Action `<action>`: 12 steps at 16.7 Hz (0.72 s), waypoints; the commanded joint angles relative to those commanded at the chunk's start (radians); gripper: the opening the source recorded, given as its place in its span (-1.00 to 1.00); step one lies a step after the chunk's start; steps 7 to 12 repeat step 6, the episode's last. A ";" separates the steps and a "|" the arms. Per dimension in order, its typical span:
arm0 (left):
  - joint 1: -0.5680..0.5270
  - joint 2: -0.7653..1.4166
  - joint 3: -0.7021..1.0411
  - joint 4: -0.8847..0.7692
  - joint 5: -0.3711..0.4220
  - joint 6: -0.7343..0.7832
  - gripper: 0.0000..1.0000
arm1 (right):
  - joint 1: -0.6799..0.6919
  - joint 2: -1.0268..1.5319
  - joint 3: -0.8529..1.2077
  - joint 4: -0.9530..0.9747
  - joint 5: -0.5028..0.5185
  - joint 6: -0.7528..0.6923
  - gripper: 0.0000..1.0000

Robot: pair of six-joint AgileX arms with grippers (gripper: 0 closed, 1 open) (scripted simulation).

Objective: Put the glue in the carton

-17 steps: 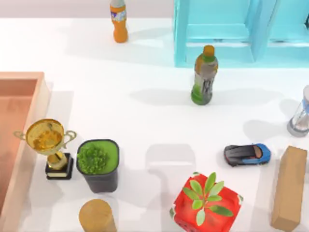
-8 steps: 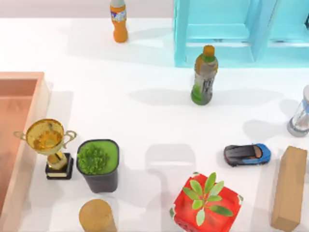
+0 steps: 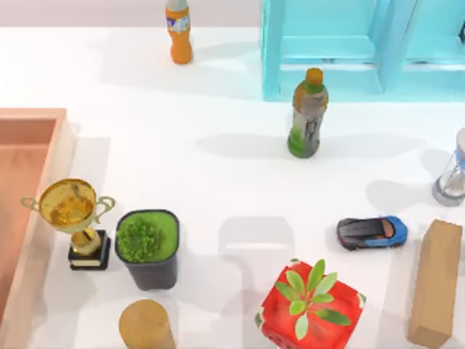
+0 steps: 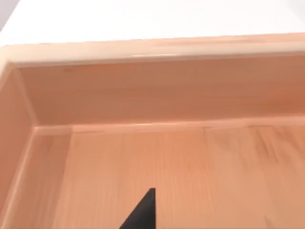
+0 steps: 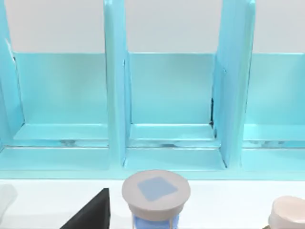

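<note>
Where the carton (image 3: pixel 64 145) sits: against the table's left edge, its long right wall running down the top view, a bare salmon floor inside.
Left gripper (image 4: pixel 143 212): over the carton's floor, near an inner corner where two walls (image 4: pixel 157 90) meet (one dark tip of it pokes into the left wrist view); how wide it stands, I cannot tell, nor whether it has hold of anything.
Right gripper (image 5: pixel 93 214): at the table's right side, facing the cyan frame (image 5: pixel 114 95), with the hourglass's round cap (image 5: pixel 156 191) just beside its one visible dark tip; its opening and any hold, I cannot tell.
Trophy (image 3: pixel 73 214): upright, just beside the carton's right wall.
Green pot (image 3: pixel 149 247): just right of the trophy, dark-sided, leafy on top.
Wooden cylinder (image 3: pixel 147 325): near the bottom edge, below the green pot.
Red pot (image 3: pixel 309 305): bottom centre, a leafy plant in it.
Toy car (image 3: pixel 372 232): blue and black, between the red pot and the wooden block (image 3: pixel 436 282).
Hourglass (image 3: pixel 454 171): at the right edge, above the block.
Green-grey bottle (image 3: pixel 307 113): upright, orange cap, just in front of the frame.
Orange bottle (image 3: pixel 178 29): at the far edge, left of the frame, well apart from the carton.
</note>
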 joint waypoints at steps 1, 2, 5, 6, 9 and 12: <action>0.000 0.000 0.000 0.000 0.000 0.000 1.00 | 0.000 0.000 0.000 0.000 0.000 0.000 1.00; 0.000 0.000 0.000 0.000 0.000 0.000 1.00 | 0.000 0.000 0.000 0.000 0.000 0.000 1.00; 0.000 0.000 0.000 0.000 0.000 0.000 1.00 | 0.000 0.000 0.000 0.000 0.000 0.000 1.00; 0.000 0.000 0.000 0.000 0.000 0.000 1.00 | 0.000 0.000 0.000 0.000 0.000 0.000 1.00; 0.000 0.000 0.000 0.000 0.000 0.000 1.00 | 0.000 0.000 0.000 0.000 0.000 0.000 1.00; 0.000 0.000 0.000 0.000 0.000 0.000 1.00 | 0.000 0.000 0.000 0.000 0.000 0.000 1.00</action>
